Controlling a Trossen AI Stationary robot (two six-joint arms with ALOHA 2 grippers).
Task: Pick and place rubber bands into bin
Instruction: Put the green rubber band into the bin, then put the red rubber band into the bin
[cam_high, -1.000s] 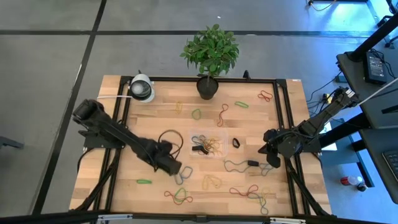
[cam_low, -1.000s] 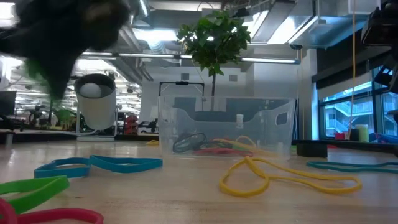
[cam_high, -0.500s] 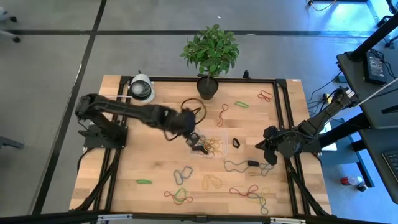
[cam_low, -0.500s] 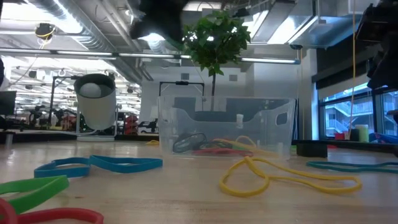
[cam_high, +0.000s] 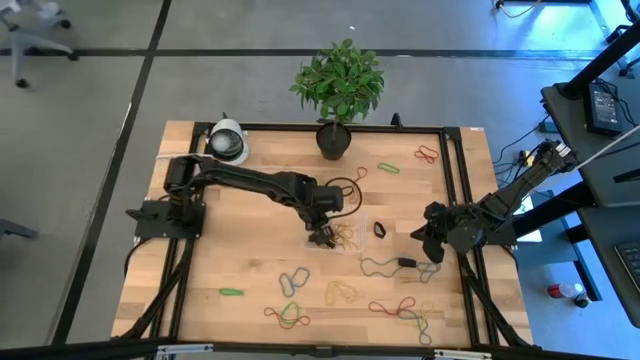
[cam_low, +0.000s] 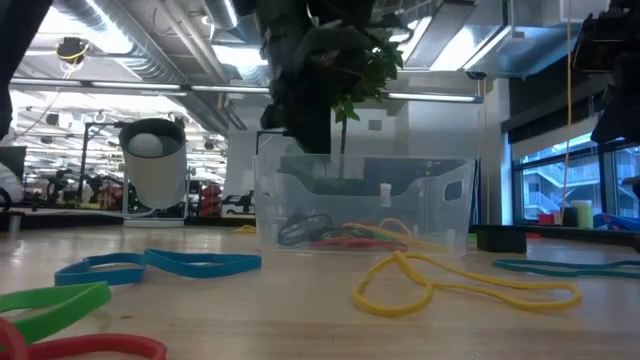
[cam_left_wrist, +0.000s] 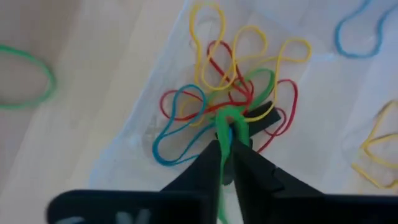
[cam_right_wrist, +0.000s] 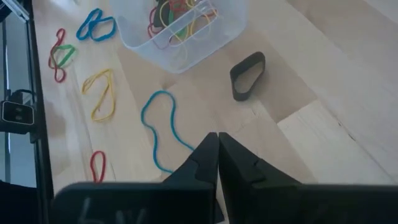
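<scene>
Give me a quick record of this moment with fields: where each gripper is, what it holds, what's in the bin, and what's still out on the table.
left gripper: over the bin, shut on a green rubber band
right gripper: waits at the table's right side, shut, empty
bin contents: red, yellow, blue and green bands
still on table: yellow band, blue band, black band, more scattered
task state: green band not yet released

Bin (cam_high: 334, 236): clear shallow plastic tray sitting mid-table, holding tangled yellow, red, blue and green bands.
Green rubber band (cam_left_wrist: 227, 122): hanging pinched over the bin.
Rubber bands (cam_high: 340, 293): lying scattered around it.
</scene>
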